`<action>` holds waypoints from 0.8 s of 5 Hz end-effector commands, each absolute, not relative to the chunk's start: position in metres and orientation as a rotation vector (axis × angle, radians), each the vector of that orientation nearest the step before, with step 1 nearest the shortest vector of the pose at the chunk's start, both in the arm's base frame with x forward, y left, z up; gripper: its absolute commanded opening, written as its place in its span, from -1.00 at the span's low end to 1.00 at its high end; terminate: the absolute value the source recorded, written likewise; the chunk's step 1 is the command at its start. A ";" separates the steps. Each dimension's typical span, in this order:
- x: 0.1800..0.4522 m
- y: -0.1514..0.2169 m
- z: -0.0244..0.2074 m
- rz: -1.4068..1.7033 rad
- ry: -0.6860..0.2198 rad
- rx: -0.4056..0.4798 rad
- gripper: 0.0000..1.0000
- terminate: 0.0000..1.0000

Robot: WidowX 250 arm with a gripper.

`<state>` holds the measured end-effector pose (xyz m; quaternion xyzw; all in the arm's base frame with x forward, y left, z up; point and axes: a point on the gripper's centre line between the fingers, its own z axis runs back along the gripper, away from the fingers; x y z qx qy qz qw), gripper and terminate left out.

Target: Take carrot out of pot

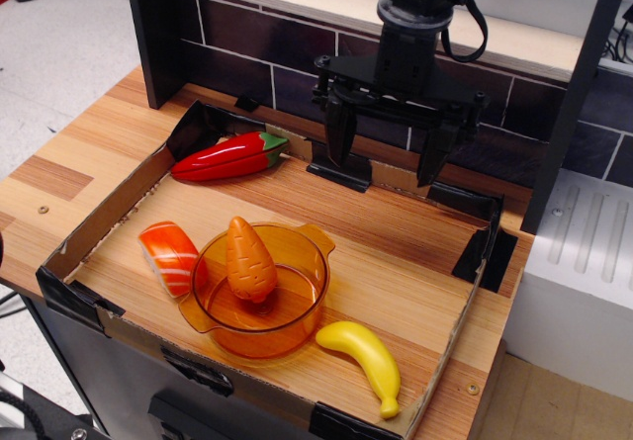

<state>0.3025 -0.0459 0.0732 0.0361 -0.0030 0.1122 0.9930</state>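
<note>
Orange carrot [250, 259] sits in the pot [297, 333], well below my pincer [386, 153], which hangs spread and empty; I've grasped nothing yet.

Bright, even light falls from above onto my wooden worktop [396, 262]. Glare streaks the glossy red plastic pepper [229, 156] and the yellow plastic banana [364, 353]. Shadows are soft and short. Focus is sharp, with slight softness at the corners.
</note>
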 end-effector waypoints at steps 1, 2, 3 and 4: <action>0.303 -0.046 0.073 0.225 -0.006 0.072 1.00 -1.00; 0.286 -0.052 0.103 0.211 -0.074 0.034 1.00 -1.00; 0.260 -0.046 0.134 0.216 -0.153 -0.016 1.00 -1.00; 0.231 -0.038 0.140 0.270 -0.164 0.026 1.00 -1.00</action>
